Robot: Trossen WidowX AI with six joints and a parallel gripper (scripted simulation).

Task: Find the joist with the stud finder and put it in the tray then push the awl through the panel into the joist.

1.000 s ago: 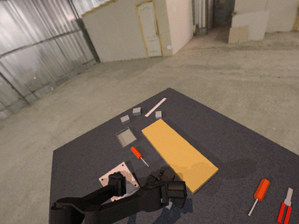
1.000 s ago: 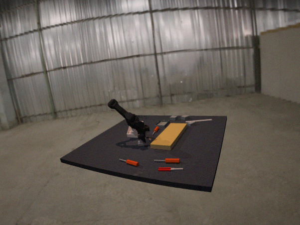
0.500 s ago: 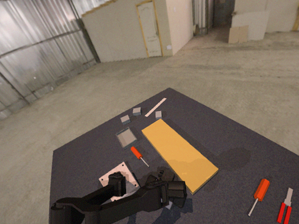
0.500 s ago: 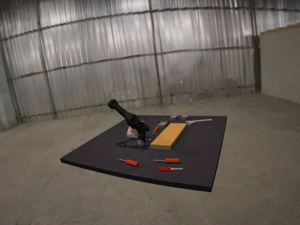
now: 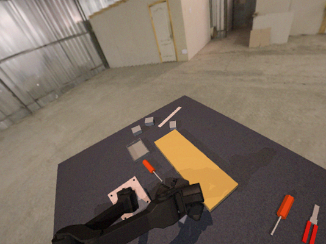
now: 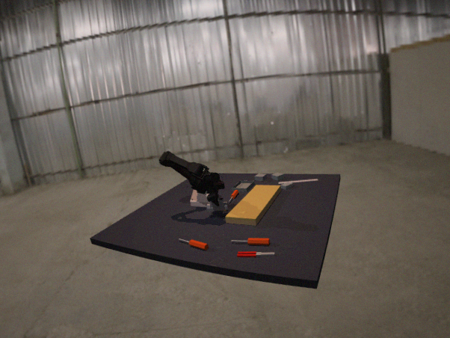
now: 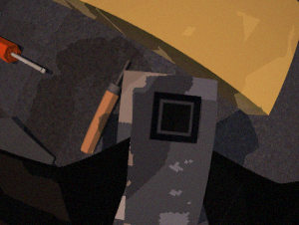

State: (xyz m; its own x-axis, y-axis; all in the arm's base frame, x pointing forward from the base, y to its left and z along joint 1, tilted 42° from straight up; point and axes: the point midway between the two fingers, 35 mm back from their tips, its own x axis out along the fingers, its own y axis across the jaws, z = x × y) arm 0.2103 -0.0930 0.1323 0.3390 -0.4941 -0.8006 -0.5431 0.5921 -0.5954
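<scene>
The stud finder (image 7: pixel 145 159), a grey block with a dark square display, is between the fingers of my gripper (image 7: pixel 164 146) (image 5: pixel 186 199) (image 6: pixel 215 202), which is shut on it. It is beside the near end of the yellow floor panel (image 5: pixel 190 158) (image 6: pixel 254 206) (image 7: pixel 214 30); I cannot tell whether it touches the table. The awl (image 7: pixel 100 119), with an orange-tan handle and dark tip, lies just left of the stud finder in the wrist view. The tray (image 5: pixel 138 149) (image 6: pixel 244 185) stands beyond the panel's left side in the top view and holds nothing visible. The joist is hidden.
A red-orange screwdriver (image 5: pixel 148 166) (image 6: pixel 235 194) (image 7: pixel 7 51) lies between tray and gripper. Two more screwdrivers (image 6: pixel 259 241) (image 6: pixel 198 244) and red-handled pliers (image 5: pixel 306 231) (image 6: pixel 247 254) lie off the panel's near end. Grey blocks (image 5: pixel 149 121) and a pale strip (image 5: pixel 169 116) lie at the far end.
</scene>
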